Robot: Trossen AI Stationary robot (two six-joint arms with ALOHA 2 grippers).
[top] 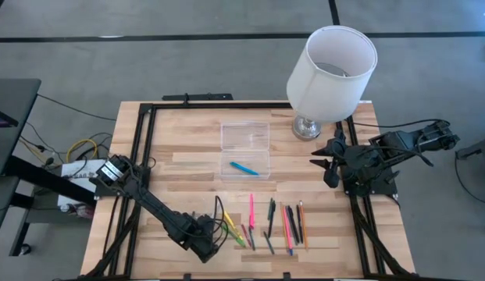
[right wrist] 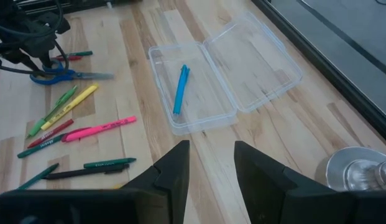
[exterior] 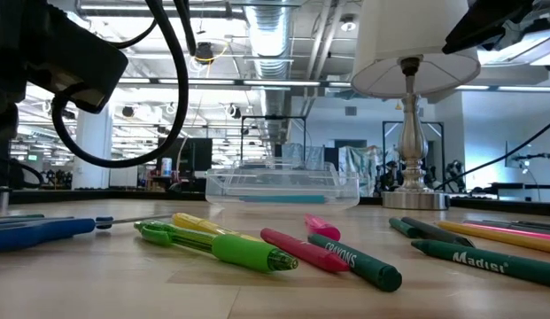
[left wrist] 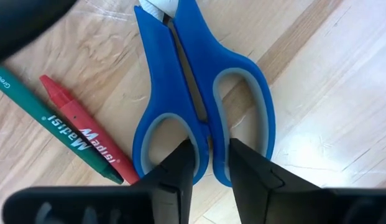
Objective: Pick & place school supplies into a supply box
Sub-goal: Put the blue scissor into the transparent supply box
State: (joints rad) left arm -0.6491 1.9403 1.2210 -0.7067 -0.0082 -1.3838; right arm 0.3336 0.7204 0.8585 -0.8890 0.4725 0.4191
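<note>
Blue-handled scissors [left wrist: 199,93] lie flat on the wood table at the near left, blades pointing away from my left gripper [left wrist: 211,155]. That gripper points straight down over their handles [right wrist: 46,76] and is shut on them. A red crayon [left wrist: 81,127] and a green crayon [left wrist: 25,93] lie beside the handles. Several pens and markers [top: 281,222] lie loose along the near edge. The clear supply box [right wrist: 158,74] sits open mid-table, with a blue pen [right wrist: 180,89] inside. My right gripper [right wrist: 211,155] hangs open and raised at the right edge. My left gripper comes from above, fingers pointing down, one fingertip [left wrist: 183,155] in each finger loop. Between them sit the two inner handle bars [left wrist: 208,134], where the loops meet. The scissors lie flat on the table.
A white lampshade on a chrome base [top: 329,74] stands at the far right corner, close to the right arm. The box's lid [top: 244,134] lies folded open on the far side. Bare wood lies between the box and the row of pens.
</note>
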